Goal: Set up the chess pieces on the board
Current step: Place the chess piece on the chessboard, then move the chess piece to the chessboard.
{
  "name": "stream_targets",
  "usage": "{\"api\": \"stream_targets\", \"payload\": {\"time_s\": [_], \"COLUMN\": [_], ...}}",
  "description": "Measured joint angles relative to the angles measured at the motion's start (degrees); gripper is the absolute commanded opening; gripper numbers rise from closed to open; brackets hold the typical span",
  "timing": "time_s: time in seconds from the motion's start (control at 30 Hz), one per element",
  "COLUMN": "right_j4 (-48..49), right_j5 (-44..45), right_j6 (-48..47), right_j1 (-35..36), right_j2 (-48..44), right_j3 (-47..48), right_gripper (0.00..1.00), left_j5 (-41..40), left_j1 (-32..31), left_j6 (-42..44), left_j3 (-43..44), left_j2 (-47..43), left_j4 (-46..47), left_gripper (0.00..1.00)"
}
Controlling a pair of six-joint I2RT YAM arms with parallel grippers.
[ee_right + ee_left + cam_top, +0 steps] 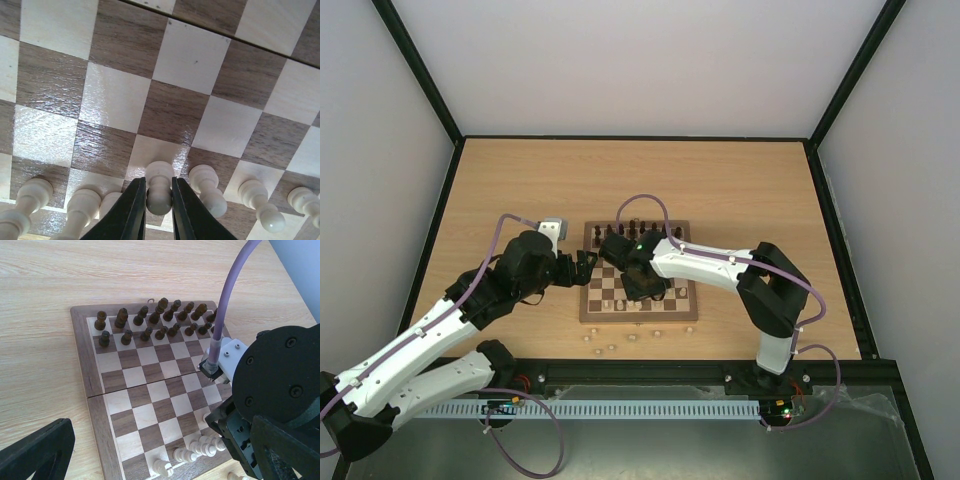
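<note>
Left arm (430,340): jaws spread wide and empty, poised just beside the left border of the board (82,355), which lies flat on the counter (740,180). Dark pieces (150,325) stand in two rows far ahead of these jaws. Right arm (700,262): jaws pinch one upright pale pawn (159,189). Other pale pieces (204,182) stand close on either side of the jaws.

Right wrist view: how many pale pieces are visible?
7 pale pieces, in two rows at the bottom: three left of the right gripper (one partly behind a finger), one between its fingers, three to its right. Others may be hidden.
</note>
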Motion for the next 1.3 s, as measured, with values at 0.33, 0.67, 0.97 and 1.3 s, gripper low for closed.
{"api": "stream_targets", "payload": {"time_s": [0.33,0.67,0.97,1.3], "right_j4": [0.1,0.1,0.0,0.0], "right_j5": [0.7,2.1,2.7,1.6], "right_j6": [-0.2,0.0,0.1,1.0], "right_j1": [0.0,0.0,0.0,2.1], "right_j2": [0.0,-0.7,-4.3,-7.0], "right_j3": [0.2,0.3,0.3,0.3], "right_gripper": [0.22,0.29,0.29,0.3], "left_j5": [0.0,0.0,0.0,0.0], "left_j1": [0.0,0.0,0.0,0.0], "left_j6": [0.0,0.0,0.0,0.0], "left_j3": [0.0,0.0,0.0,0.0], "left_j2": [0.0,0.0,0.0,0.0], "left_j4": [0.0,0.0,0.0,0.0], "left_gripper": [0.99,0.99,0.99,0.99]}}
